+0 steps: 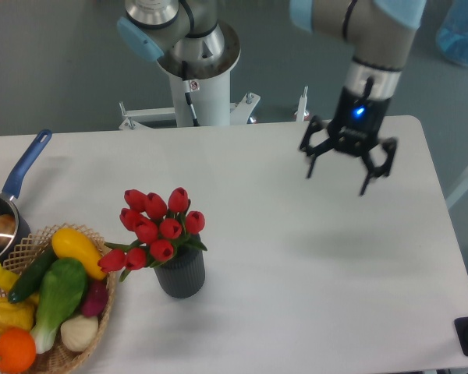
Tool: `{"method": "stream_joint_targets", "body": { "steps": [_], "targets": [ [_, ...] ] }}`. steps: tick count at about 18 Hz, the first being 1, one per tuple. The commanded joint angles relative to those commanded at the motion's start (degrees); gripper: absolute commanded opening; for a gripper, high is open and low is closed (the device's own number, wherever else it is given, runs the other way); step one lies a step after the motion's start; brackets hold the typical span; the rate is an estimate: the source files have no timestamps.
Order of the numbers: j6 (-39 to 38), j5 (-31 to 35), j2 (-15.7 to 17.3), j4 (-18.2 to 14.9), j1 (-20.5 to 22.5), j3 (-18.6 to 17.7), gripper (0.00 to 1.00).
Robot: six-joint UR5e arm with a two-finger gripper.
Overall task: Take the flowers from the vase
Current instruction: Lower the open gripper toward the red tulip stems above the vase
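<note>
White table; arm reaches down, gripper spread wide and empty, well right of the flowers.

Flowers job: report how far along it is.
Done: nothing lifted; the flowers sit in the vase. In hand: the gripper hangs over the table, jaws open and empty, right of the bunch. Left: reach, grasp, lift out.

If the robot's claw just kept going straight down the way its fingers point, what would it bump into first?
Probably only the bare white table. The open gripper points roughly downward, and nothing lies under it. The flowers and vase sit well off to its side, though height is hard to judge.
</note>
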Motion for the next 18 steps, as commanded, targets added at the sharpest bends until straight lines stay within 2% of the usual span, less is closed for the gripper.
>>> {"method": "stream_joint_targets", "body": {
  "steps": [2,9,15,18],
  "targets": [
    [3.77,-0.8,-0.45,-0.17,-0.7,-0.18,1.0],
    [5.72,-7.92,-0.63,-0.35,-5.45,0.0,1.0],
    [5.72,-8.1,-0.63,-0.62,-9.31,-0.53,1.0],
    [5.98,-8.1,-0.63,-0.62,-10.2,-2.54,1.0]
  ]
}}
